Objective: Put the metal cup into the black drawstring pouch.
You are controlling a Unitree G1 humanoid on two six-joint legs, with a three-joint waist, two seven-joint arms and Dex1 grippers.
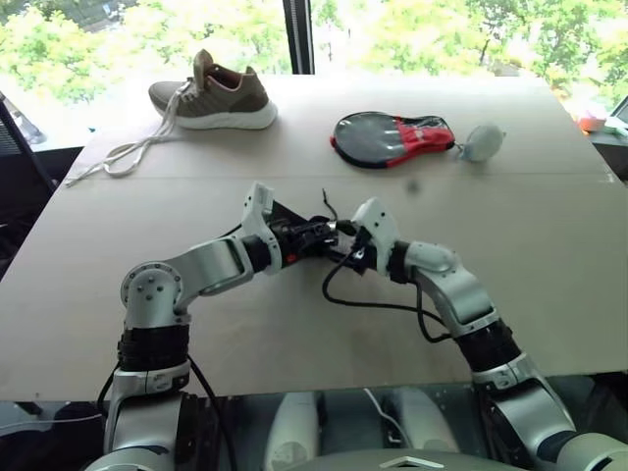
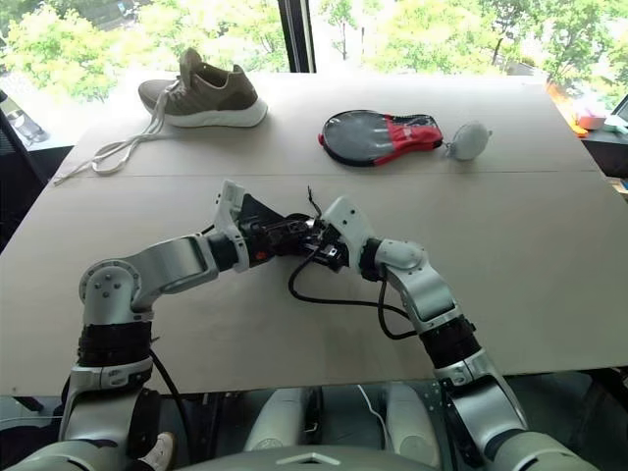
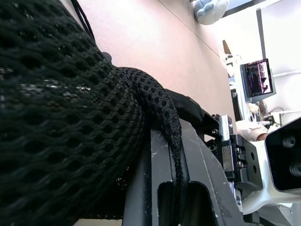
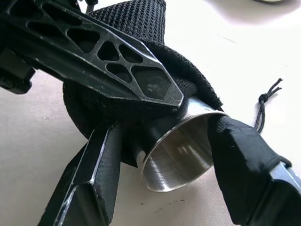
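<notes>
The left gripper (image 4: 176, 101) is clenched on the mesh rim of the black drawstring pouch (image 4: 136, 28), its lattice finger (image 4: 108, 61) lying across the fabric at the mouth, and the left wrist view shows that same mesh bunched against a black finger (image 3: 160, 188). The right gripper (image 4: 164, 160) stands spread: one finger (image 4: 94, 174) and the other (image 4: 244, 160) sit on either side of the metal cup (image 4: 181, 153), close to its flared rim, though whether they press on it cannot be told. The cup lies with its base end pushed into the pouch mouth and its open, shiny rim still outside, facing the right wrist camera. The head views show none of this detail; there the two grippers meet over the middle of the table (image 1: 549, 255), with the pouch a dark lump between them (image 1: 294, 231) and the cup hidden behind the right gripper. In the right wrist view a thin black cord (image 4: 268, 101) with a knotted end lies on the table just beside the pouch. Well apart, toward the far edge, are a tan shoe (image 1: 216, 93) with loose white laces near the far left corner, a black-and-red paddle case (image 1: 392, 139) right of centre, and a pale grey ball (image 1: 483, 142) just beside the case's end.
</notes>
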